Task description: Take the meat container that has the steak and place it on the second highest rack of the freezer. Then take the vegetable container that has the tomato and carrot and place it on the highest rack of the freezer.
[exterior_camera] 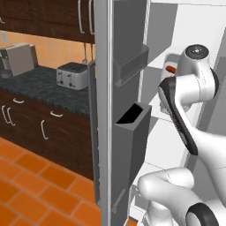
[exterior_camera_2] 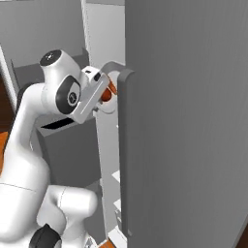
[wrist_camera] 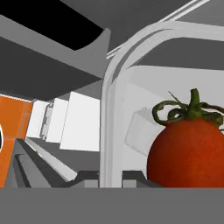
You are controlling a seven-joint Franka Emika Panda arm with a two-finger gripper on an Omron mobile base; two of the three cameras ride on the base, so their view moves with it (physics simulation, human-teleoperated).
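White tub rim sits clamped in the gripper – tomato inside, freezer shelves near, orange floor left.

Red tomato with green stem inside white container; hand's fingertips pinching its rim

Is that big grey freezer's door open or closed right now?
Open. The freezer door stands swung out, its bins facing sideways, and the white inner walls show.

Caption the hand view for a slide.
Gripper shut on the white container's rim, tomato inside, freezer shelves beyond.
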